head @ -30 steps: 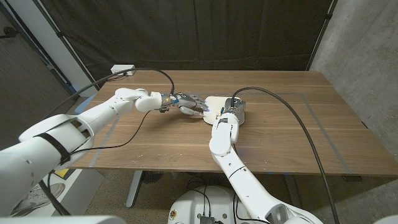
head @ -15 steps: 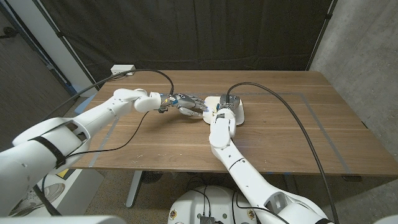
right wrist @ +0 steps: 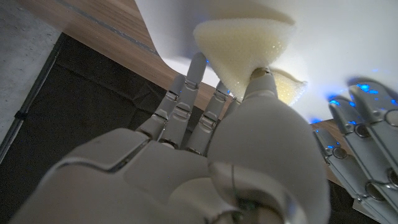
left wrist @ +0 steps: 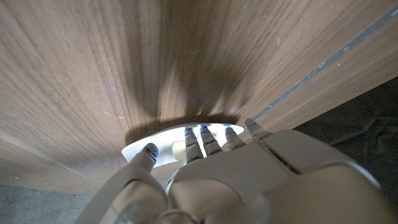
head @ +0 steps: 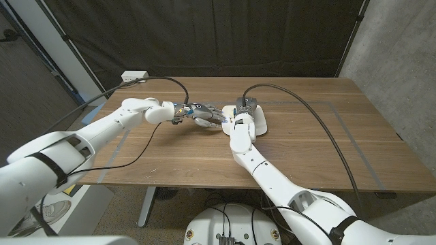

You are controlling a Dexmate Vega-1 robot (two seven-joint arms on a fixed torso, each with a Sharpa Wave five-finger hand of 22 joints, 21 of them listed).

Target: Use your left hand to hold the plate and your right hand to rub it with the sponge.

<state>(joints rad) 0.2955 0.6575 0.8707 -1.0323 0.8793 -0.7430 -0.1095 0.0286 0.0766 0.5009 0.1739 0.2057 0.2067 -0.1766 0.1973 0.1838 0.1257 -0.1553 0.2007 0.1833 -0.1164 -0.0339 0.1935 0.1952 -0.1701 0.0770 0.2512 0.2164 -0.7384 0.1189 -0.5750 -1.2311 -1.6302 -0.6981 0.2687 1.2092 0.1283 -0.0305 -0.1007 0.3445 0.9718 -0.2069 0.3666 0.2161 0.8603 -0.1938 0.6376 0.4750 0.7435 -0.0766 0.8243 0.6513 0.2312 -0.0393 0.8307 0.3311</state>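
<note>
Item: plate point(head: 257, 126), white, stiff, likely slippery; my left hand point(head: 204, 114) touched its rim on the counter point(head: 306, 136). Item: sponge point(right wrist: 245, 46), soft, light; my right hand point(right wrist: 249, 149) pinched it against the plate.

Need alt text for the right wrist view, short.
The right hand, seen from behind, presses a pale yellow sponge against the white plate. The left hand's fingers touch the plate's edge; wooden table and dark curtain show beyond.
</note>
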